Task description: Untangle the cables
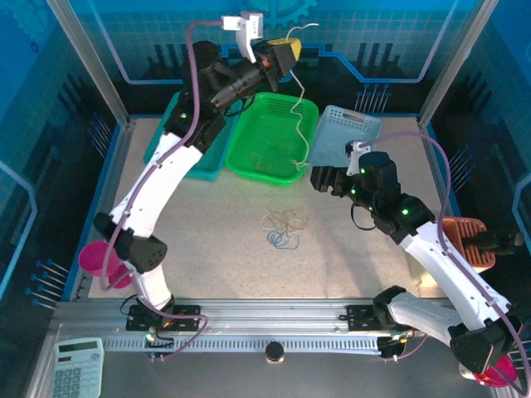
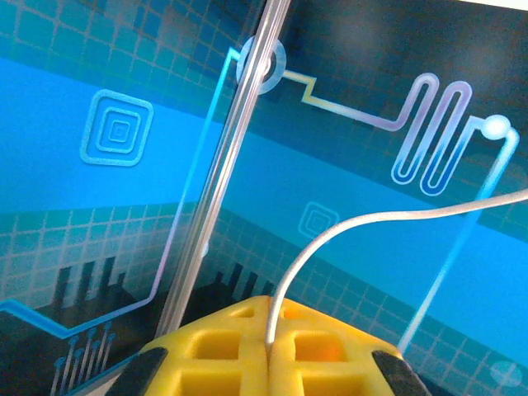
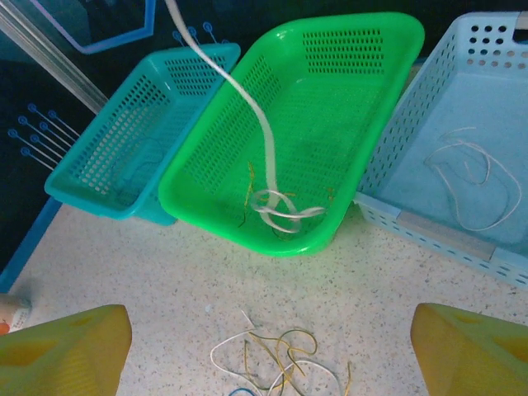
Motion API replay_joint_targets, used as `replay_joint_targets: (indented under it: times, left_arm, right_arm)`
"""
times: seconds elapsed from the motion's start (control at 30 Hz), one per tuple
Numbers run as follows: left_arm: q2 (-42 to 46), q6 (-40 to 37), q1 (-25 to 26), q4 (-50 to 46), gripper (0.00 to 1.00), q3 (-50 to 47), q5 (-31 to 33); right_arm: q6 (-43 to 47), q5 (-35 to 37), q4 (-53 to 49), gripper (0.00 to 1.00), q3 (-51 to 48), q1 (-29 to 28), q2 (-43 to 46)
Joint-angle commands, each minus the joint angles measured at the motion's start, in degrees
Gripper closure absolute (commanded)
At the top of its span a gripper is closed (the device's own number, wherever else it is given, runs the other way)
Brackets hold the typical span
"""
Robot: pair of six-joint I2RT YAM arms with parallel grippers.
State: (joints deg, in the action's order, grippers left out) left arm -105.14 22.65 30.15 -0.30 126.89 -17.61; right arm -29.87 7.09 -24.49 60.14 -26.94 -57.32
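Light: bright, even, from above, with a blue cast off the walls.
Shadows: faint and soft on my bench.
Glare: a streak down the metal post; sheen on the green basket rim.
Focus: my yellow fingers blurred at frame bottom; white cable soft.

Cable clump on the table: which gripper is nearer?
Right. The right gripper hovers open near the clump; the left gripper is high above the green basket, shut on a white cable.

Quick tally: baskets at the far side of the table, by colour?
Teal basket: 1
Green basket: 1
Light blue basket: 1
Total: 3
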Motion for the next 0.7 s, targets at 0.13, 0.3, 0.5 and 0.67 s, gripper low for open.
replay_joint_targets:
  times: [0.13, 0.3, 0.5, 0.67]
  left_arm:
    - [-14.58, 8.94, -0.36, 11.58, 1.0, 9.61, -4.18]
    - [-24.52, 10.13, -0.08, 13.62, 1.0, 13.57, -5.42]
    - [-34.01, 12.41, 0.41, 11.7, 1.0, 20.55, -5.6]
    - [-36.6, 10.75, 1.47, 8.98, 1.0, 26.54, -3.78]
  right_arm:
    - [-1.6, -0.2, 0.67, 0.11, 1.43, 2.58, 4.25]
    - [-0.86, -2.11, -0.18, 0.11, 1.3, 4.08, 5.84]
    - [0.23, -4.39, -2.42, 0.11, 2.17, 5.9, 6.62]
    - [0.69, -5.8, -3.28, 0.11, 2.53, 7.13, 7.48]
